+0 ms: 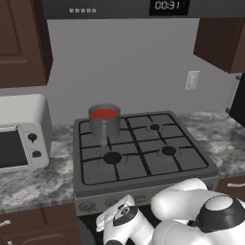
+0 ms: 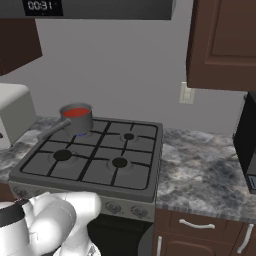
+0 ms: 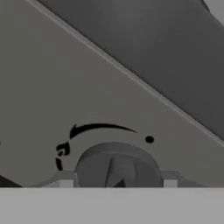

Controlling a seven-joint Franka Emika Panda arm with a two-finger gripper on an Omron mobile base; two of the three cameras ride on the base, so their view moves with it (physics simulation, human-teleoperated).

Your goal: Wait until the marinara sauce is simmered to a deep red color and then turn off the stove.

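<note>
The marinara sauce (image 1: 104, 114) (image 2: 76, 113) is a bright red patch inside a grey saucepan (image 1: 105, 127) (image 2: 79, 122) on the back left burner of the stove (image 1: 143, 184) (image 2: 85, 187). A small blue flame (image 2: 80, 134) shows under the pan. Low at the stove's front panel, my hand (image 1: 118, 220) points at the row of knobs (image 1: 88, 206). In the hand view, my gripper (image 3: 117, 181) is open around a round grey knob (image 3: 116, 162), with one fingertip on each side of it.
A white toaster oven (image 1: 21, 139) (image 2: 12, 117) stands on the counter left of the stove. A dark appliance (image 2: 247, 145) sits at the right end of the marbled counter (image 2: 200, 175). Overhead, a clock display (image 1: 167, 5) reads 00:31. Brown drawers (image 2: 197, 227) line the front.
</note>
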